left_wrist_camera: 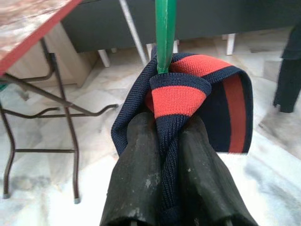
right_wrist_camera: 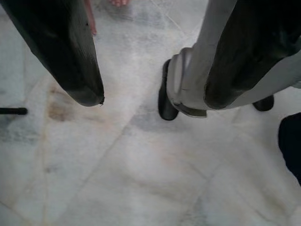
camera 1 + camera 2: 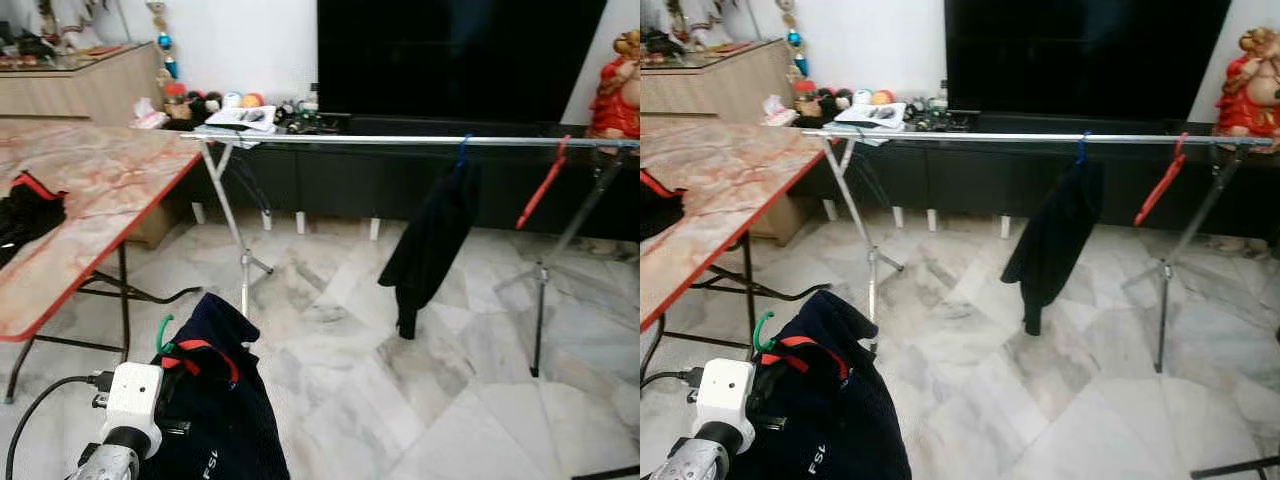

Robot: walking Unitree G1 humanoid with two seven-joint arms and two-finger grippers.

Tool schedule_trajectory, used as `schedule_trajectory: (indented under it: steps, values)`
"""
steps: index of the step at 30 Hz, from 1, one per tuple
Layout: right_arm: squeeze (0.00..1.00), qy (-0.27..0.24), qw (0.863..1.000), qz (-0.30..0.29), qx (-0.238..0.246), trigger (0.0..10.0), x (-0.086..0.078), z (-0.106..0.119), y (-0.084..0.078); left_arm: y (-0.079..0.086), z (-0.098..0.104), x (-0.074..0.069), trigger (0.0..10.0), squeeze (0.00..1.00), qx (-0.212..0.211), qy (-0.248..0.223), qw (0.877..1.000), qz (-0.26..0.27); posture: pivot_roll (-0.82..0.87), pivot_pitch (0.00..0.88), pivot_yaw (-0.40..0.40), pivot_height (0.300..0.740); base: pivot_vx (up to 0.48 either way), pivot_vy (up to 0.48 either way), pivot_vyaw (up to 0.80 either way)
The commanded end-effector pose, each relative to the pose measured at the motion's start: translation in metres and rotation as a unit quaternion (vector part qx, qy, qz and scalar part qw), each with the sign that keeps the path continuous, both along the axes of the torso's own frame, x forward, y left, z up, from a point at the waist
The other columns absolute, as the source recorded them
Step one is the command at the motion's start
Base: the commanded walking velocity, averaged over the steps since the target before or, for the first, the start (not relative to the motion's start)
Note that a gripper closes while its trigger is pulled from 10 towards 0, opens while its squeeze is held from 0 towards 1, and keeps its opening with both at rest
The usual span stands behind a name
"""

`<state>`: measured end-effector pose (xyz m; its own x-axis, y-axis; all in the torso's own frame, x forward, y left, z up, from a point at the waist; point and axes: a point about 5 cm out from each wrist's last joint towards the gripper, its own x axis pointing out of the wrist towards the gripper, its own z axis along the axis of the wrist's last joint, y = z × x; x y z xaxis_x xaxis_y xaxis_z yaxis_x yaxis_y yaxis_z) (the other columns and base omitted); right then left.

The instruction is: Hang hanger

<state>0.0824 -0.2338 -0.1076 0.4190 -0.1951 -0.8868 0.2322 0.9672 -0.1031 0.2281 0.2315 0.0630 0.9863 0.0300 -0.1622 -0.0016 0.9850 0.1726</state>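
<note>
Two garments noted: my left pincer (image 1: 162, 141) is clamped on the navy-and-red collar (image 1: 178, 94) of a jacket (image 3: 215, 410) on a green hanger (image 1: 165, 33), low before the rail (image 3: 400, 141). My right pincer (image 2: 150, 94) is spread wide, holding nothing, above the floor (image 2: 141, 174).

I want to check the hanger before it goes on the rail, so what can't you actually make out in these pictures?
- Green hanger: the navy garment hides its arms; in the left wrist view its hook runs off the frame edge.
- Left gripper: the garment's collar hides its grip point.
- Rail: right end cut by the head views' edge.
- Right gripper: hangs open over the floor; fingertips blurred.
</note>
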Motion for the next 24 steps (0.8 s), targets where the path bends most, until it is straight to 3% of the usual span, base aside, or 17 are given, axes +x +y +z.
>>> schedule_trajectory:
  steps: [1,24]
  values:
    - [0.0,0.001,1.0,0.004,0.001,10.0,-0.001,-0.0004,0.0014,0.0042,0.0059,0.0017,10.0,0.0,0.001,-0.009,1.0,0.007,0.11,0.0,0.05,0.74,0.0,0.281,0.0]
    - [0.0,0.004,1.0,0.003,0.001,10.0,-0.0022,-0.0007,0.0007,0.0039,0.0054,0.002,10.0,0.0,0.001,-0.007,1.0,0.006,0.11,0.0,0.05,0.74,0.0,0.281,0.0]
